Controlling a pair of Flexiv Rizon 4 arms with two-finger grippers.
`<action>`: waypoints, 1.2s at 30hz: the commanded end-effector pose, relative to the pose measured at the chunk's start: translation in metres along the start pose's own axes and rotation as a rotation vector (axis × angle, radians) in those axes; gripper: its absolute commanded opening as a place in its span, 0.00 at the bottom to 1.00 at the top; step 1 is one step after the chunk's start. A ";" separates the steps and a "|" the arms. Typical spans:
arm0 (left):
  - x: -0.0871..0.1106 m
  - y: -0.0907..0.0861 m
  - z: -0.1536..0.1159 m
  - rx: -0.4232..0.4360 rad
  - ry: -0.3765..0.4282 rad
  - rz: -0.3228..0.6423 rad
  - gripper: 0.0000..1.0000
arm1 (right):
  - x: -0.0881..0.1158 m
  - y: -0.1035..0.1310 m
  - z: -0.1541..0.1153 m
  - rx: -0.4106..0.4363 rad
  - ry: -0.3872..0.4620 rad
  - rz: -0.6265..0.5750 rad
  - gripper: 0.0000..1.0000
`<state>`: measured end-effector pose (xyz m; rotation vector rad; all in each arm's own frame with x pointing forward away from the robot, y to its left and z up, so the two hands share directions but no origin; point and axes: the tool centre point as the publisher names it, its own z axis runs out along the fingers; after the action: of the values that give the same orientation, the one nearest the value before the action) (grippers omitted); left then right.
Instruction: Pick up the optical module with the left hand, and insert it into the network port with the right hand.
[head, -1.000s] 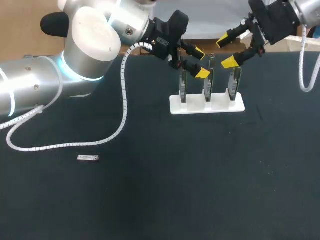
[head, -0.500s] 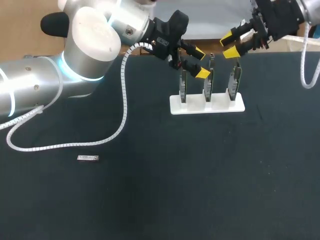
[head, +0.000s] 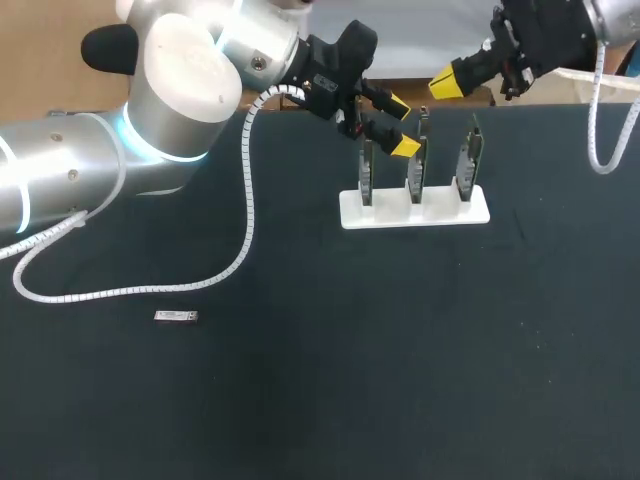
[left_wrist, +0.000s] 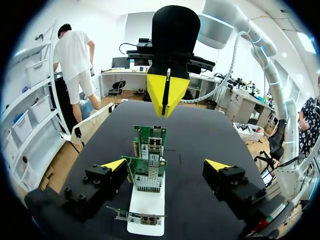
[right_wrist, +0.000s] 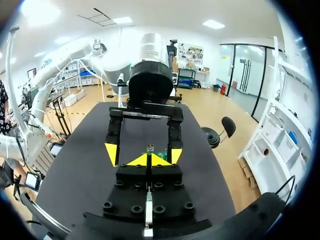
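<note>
Though both my arms are over the bench (head: 420, 390) and up by the rack (head: 414, 208), I judge that most of the job is done already. The rack holds three upright cards (head: 415, 165). My left claw (head: 402, 126) hangs spread over the rack's left half, holding nothing. My right claw (head: 445, 86), tips pressed together and seemingly empty, sits above and behind the rack. The module (head: 176, 316) sits in a card's port; another one lies flat, well left of the rack and untouched. Pickup and handover are done; at most a push on the module is left to do.
</note>
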<state>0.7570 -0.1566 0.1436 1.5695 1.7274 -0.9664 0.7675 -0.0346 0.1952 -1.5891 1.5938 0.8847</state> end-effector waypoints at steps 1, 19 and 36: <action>0.000 0.002 0.000 0.003 0.003 0.000 1.00 | 0.000 -0.004 0.006 -0.010 -0.004 0.000 0.00; 0.000 0.002 0.000 0.003 0.003 0.000 1.00 | 0.007 -0.006 0.018 -0.027 0.008 0.018 0.00; 0.000 0.002 0.000 0.003 0.003 0.000 1.00 | 0.017 -0.006 0.024 -0.040 0.024 0.050 0.00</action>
<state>0.7570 -0.1566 0.1436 1.5695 1.7274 -0.9664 0.7714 -0.0234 0.1702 -1.5965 1.6477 0.9265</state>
